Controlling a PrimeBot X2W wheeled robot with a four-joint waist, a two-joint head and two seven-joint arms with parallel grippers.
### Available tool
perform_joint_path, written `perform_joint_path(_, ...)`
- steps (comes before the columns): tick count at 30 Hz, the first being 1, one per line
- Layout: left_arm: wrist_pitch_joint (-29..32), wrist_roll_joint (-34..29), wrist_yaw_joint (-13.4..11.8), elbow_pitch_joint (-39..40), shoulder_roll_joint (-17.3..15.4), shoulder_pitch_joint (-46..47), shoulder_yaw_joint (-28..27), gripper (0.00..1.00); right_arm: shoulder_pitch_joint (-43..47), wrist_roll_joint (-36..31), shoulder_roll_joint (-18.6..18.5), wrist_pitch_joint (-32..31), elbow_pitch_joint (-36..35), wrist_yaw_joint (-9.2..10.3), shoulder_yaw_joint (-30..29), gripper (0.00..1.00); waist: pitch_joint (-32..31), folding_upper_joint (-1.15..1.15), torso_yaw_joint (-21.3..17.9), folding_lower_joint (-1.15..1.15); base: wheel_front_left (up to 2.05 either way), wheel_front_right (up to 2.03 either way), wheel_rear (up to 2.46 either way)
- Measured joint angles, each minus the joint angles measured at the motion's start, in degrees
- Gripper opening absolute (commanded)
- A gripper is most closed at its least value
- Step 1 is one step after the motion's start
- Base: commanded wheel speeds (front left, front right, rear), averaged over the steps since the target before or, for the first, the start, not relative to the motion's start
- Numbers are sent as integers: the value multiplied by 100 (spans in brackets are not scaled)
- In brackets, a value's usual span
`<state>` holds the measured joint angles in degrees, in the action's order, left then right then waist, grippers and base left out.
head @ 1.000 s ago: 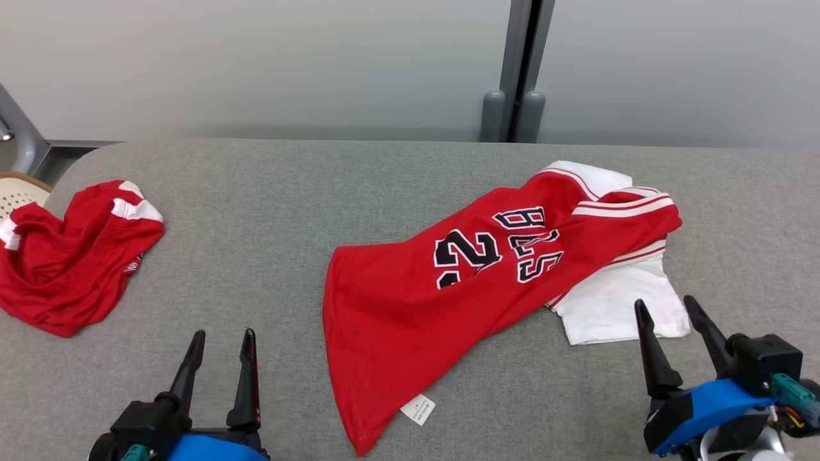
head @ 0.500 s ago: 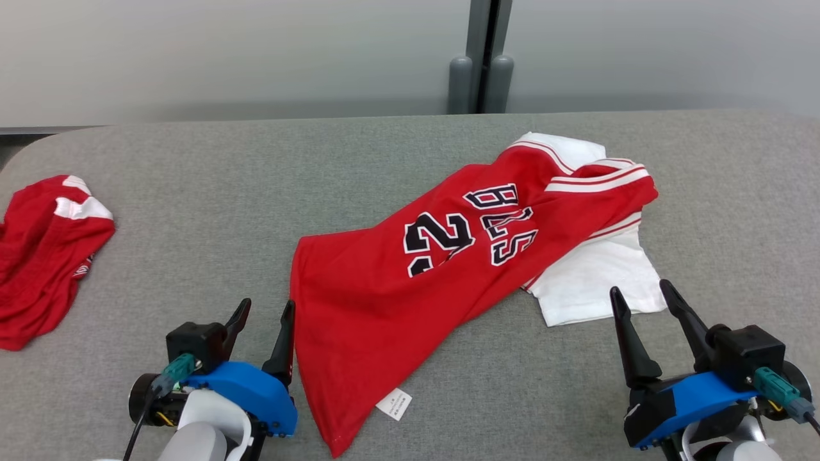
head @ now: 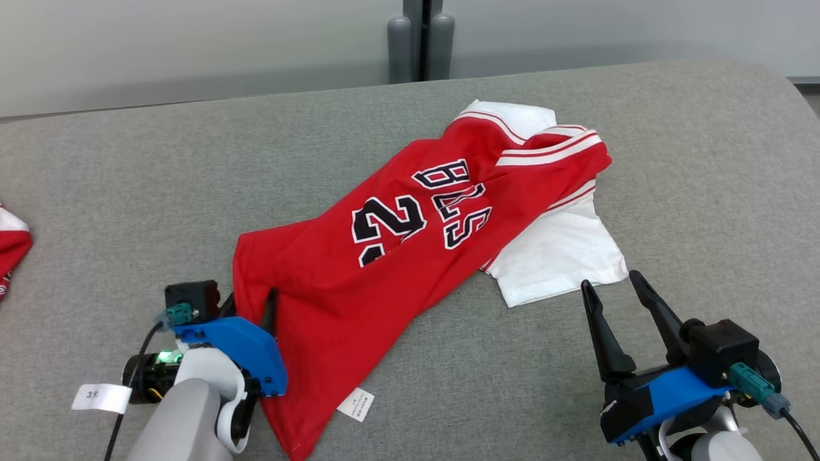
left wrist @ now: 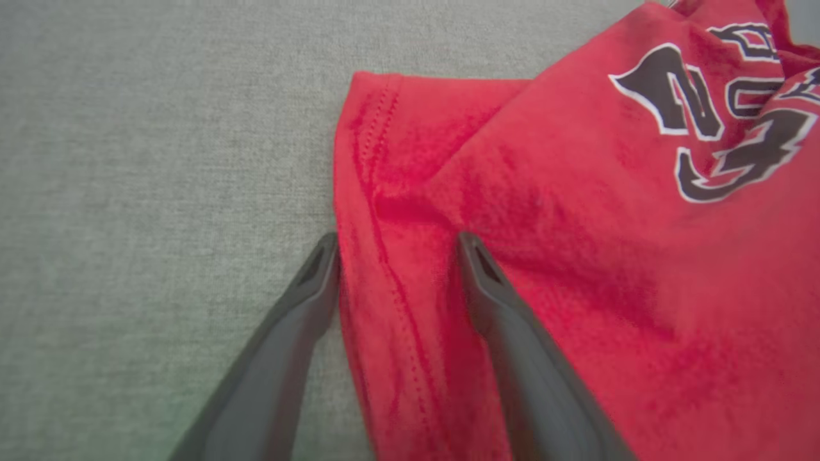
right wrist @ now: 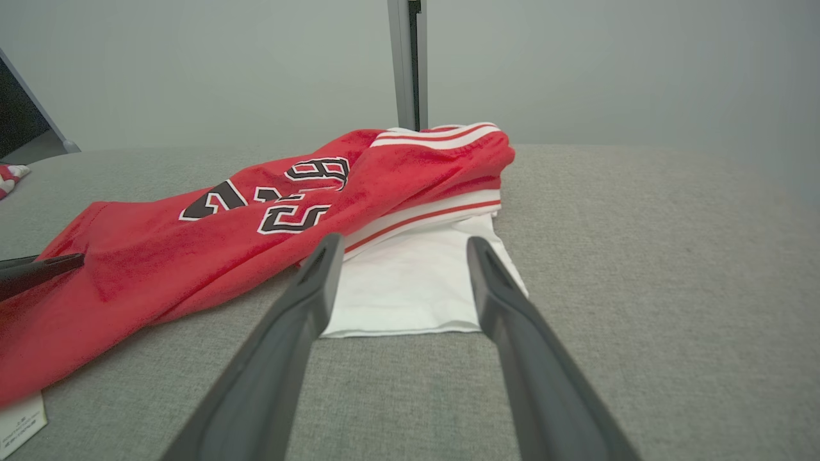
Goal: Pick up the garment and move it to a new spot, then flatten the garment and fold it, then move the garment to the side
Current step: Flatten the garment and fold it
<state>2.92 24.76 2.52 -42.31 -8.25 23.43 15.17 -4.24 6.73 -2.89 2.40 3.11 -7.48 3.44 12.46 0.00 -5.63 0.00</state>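
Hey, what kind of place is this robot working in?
Probably a lab or test station for garment folding, not a home: a grey fabric-covered table, plain pale wall panels with a grey post between them, and a red jersey laid out for handling.

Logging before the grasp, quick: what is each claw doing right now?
Left claw: open, astride the hem of the red jersey, not yet gripping it.
Right claw: open, empty.

Jersey (head: 333, 282), mid-tbl (head: 160, 192)
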Motion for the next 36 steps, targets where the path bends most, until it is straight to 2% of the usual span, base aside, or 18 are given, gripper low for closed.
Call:
perform_joint_path(5, -263, 57, -56, -81, -112, 159, -151, 0, -20, 45, 0, 67, -4, 0, 62, 100, 60, 0, -101, 0, 0, 0, 0)
perform_joint_path(11, -568, 56, -102, -170, -433, 611, -327, 0, -62, 47, 0, 67, -13, 0, 125, 100, 129, 0, -227, 1, 0, 0, 0)
perform_joint_path(16, -742, -13, -71, -303, -742, 927, -353, 0, -91, 47, 0, 55, -8, 0, 156, 100, 157, 0, -374, 1, 0, 0, 0)
perform_joint_path(20, -911, -110, 16, -338, -831, 1076, -267, 0, -96, 48, 0, 46, -1, 0, 155, 100, 154, 0, -441, 0, 0, 0, 0)
perform_joint_path(21, -973, -125, 60, -345, -857, 1100, -234, 17, -95, 48, 0, 45, 0, 0, 156, 100, 149, 0, -447, 0, 0, 0, 0)
perform_joint_path(22, -1070, -168, 104, -342, -884, 1116, -186, 42, -95, 48, 0, 43, 1, 0, 153, 100, 140, 0, -449, 0, 0, 0, 0)
perform_joint_path(23, -1185, -222, 123, -334, -902, 1132, -137, 94, -93, 48, 0, 36, 3, 0, 137, 100, 128, 0, -444, 0, 0, 0, 0)
perform_joint_path(24, -1294, -238, 156, -330, -898, 1144, -114, 100, -89, 51, 0, 35, 3, 0, 127, 100, 116, 0, -431, 0, 0, 0, 0)
perform_joint_path(29, -1606, -241, 210, -341, -716, 1077, -18, 100, -81, 100, 1, 27, 15, 0, 33, 100, 32, 0, -289, 0, 0, 0, 0)
perform_joint_path(36, -1777, -103, 311, -62, -452, 454, -88, 100, -19, 132, 1, 27, 57, 0, -132, 100, -203, 0, -41, 0, 0, 0, 0)
